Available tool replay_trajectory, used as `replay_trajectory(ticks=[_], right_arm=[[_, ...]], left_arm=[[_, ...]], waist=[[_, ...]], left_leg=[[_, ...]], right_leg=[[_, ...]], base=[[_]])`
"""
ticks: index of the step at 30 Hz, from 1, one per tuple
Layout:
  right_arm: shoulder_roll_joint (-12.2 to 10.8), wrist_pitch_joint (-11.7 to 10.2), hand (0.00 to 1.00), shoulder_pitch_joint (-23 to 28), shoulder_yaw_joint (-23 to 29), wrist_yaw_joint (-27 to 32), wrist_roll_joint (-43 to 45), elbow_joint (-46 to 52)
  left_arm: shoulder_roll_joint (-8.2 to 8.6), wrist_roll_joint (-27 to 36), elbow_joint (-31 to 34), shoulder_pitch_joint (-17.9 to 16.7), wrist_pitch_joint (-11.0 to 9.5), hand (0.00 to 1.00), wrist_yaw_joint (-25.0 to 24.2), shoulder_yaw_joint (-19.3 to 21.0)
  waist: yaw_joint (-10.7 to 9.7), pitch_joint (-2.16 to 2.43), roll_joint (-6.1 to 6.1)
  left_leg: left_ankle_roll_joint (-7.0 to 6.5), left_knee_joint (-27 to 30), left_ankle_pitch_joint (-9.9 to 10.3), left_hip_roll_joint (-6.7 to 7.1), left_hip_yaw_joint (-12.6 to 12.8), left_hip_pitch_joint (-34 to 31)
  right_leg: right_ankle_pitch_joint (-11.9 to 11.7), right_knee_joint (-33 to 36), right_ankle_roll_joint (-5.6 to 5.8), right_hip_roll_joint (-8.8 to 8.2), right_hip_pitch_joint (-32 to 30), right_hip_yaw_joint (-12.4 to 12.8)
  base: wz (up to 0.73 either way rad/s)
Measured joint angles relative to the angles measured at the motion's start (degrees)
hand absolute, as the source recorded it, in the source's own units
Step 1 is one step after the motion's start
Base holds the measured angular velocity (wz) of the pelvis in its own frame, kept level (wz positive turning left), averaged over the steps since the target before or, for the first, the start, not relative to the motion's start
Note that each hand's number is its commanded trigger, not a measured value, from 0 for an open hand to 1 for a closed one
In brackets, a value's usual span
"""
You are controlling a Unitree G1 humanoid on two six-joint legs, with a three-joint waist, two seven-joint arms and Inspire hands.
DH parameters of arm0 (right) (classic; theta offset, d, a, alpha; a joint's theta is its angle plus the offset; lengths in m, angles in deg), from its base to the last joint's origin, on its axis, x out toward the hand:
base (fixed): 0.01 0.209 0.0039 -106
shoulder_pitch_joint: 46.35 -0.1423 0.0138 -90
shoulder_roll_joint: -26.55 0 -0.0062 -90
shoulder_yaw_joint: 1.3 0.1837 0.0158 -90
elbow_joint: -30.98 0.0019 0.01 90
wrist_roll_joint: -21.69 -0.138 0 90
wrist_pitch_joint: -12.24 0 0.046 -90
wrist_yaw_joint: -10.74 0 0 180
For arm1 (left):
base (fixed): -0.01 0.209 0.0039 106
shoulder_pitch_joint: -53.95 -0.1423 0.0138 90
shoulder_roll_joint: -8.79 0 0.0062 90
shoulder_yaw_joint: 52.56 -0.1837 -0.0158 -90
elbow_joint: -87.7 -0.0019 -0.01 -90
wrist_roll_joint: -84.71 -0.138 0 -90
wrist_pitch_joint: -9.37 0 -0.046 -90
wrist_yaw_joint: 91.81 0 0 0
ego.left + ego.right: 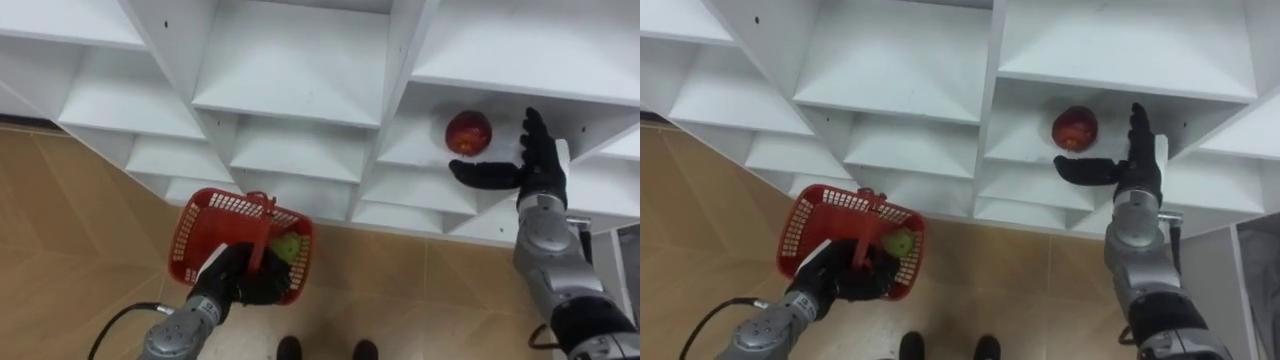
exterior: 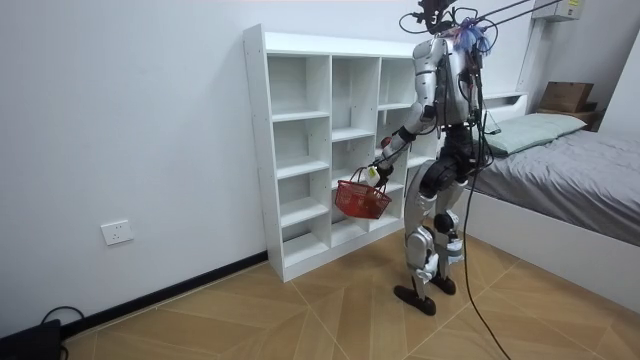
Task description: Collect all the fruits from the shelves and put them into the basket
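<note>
A red apple [image 1: 468, 132] lies on a shelf of the white closet [image 1: 300, 110], in the right-hand column. My right hand [image 1: 528, 160] is open just right of it, thumb stretched out below the apple, not touching it. My left hand [image 1: 243, 275] is shut on the handle of a red plastic basket [image 1: 205, 235] held low in front of the closet. A green fruit [image 1: 287, 249] lies inside the basket. In the room view I stand facing the closet [image 2: 300, 150] with the basket [image 2: 362, 200] at hip height.
The closet has several open white compartments. Wooden floor [image 1: 60, 250] lies below. A bed [image 2: 560, 170] stands at the room view's right, behind me. A wall socket [image 2: 117, 232] sits low on the wall at the room view's left.
</note>
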State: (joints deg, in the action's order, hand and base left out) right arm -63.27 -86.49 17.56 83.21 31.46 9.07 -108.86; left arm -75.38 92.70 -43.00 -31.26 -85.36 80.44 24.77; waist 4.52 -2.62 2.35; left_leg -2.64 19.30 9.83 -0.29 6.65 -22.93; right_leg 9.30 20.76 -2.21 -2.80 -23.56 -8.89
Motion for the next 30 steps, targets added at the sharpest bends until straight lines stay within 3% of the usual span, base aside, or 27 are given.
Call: replay_trajectory(ticks=[13, 17, 30], right_arm=[[0.36, 0.20, 0.00, -2.10, -0.04, 0.50, 0.07, -1.52], [0.91, 1.14, 0.00, -2.09, -0.08, 0.33, 1.73, -1.52], [1.69, 1.26, 0.00, -2.10, -0.34, -0.93, 4.60, -1.51]], left_arm=[[0.03, 0.31, -2.82, 0.38, 1.46, 1.00, 0.23, -1.11], [0.03, 0.32, -2.83, 0.42, 2.24, 1.00, 0.77, -1.14], [0.25, 0.31, -4.29, 2.07, 2.31, 1.00, 1.15, -1.13]], waist=[[0.49, -0.01, -0.06], [0.50, -0.11, -0.23], [0.87, -0.10, -0.48]], left_leg=[[-0.01, -0.02, -0.01, -0.02, -0.33, -0.77], [-0.02, 0.10, -0.01, -0.01, -0.36, -0.87], [-0.02, 0.04, -0.01, -0.02, -0.31, -1.00]], right_leg=[[-0.01, -0.02, 0.00, -0.08, -0.48, -0.74], [-0.01, -0.01, -0.01, -0.10, -0.48, -0.79], [-0.01, 0.13, -0.02, -0.11, -0.75, -0.76]], base=[[0.01], [0.00], [0.00]])
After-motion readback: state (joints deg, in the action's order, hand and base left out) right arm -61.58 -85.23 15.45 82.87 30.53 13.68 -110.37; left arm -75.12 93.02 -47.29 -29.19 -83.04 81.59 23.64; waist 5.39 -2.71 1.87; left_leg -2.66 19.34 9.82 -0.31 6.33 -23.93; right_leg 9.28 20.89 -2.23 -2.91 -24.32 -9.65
